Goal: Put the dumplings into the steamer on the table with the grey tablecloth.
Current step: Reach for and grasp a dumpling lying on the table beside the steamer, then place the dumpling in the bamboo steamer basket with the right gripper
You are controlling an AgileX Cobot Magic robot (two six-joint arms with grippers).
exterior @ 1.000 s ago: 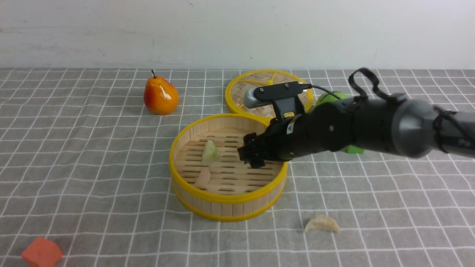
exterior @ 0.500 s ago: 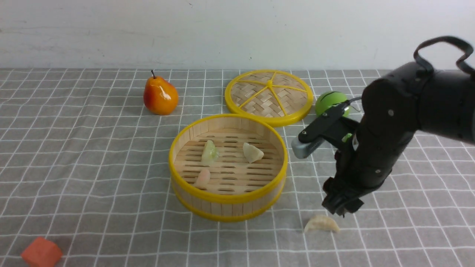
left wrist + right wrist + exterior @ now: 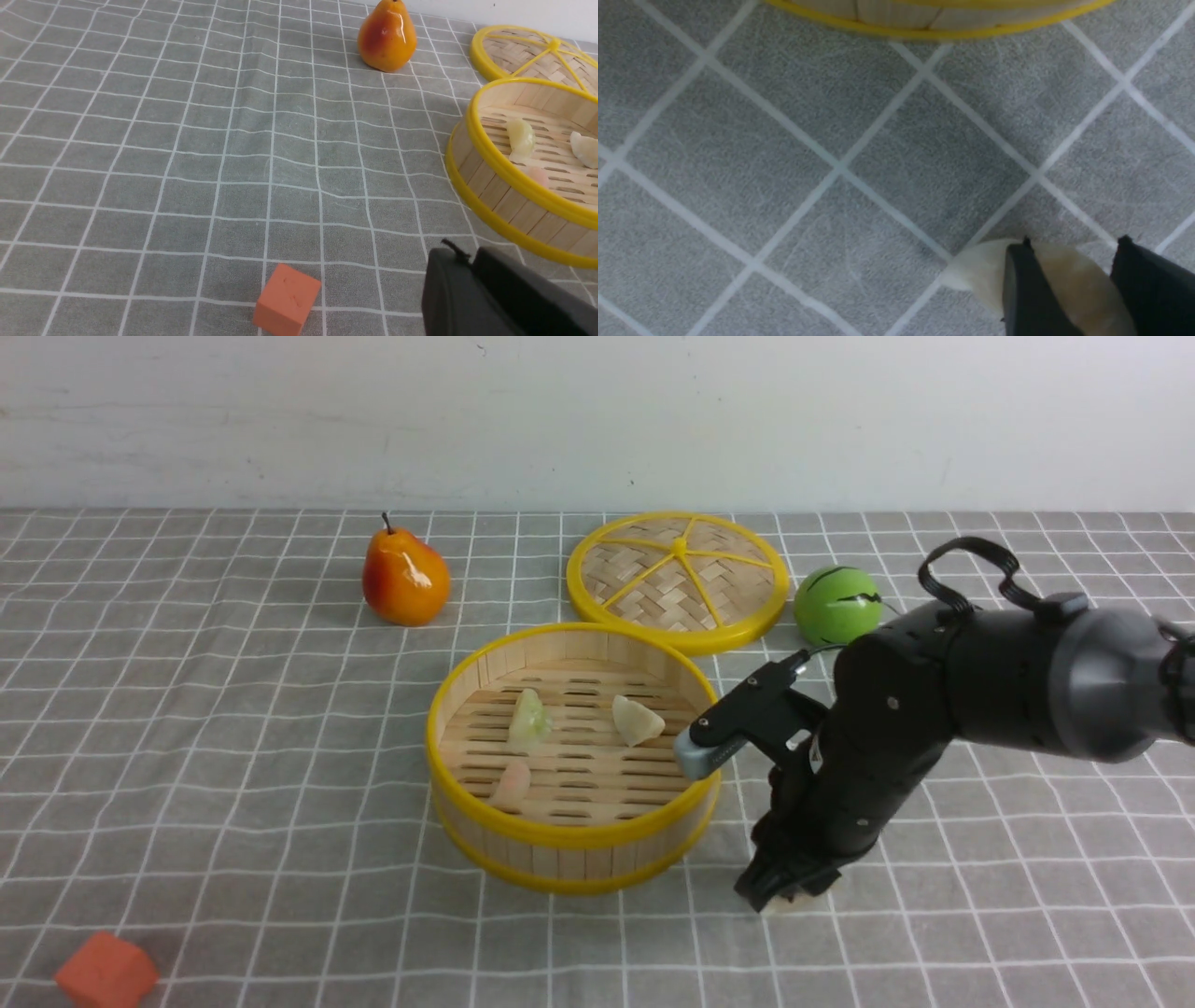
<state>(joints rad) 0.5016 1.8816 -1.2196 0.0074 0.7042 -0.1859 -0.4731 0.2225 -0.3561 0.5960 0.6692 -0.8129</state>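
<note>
On grey tablecloth (image 3: 308, 756), only left wrist view shows left end effector (image 3: 460, 254).

I can't tell for sure what kind of room this is. There is a table (image 3: 308, 859) with a grey cloth (image 3: 261, 186) on it, and the cloth has thin white squares. Behind it is a plain white wall (image 3: 280, 420). The round basket (image 3: 574, 859), the woven lid (image 3: 644, 597) and the pear (image 3: 405, 581) look like kitchen things. But a big black robot arm (image 3: 999, 681) reaches over the table, so it looks more like a robot lab made up like a kitchen.
</note>
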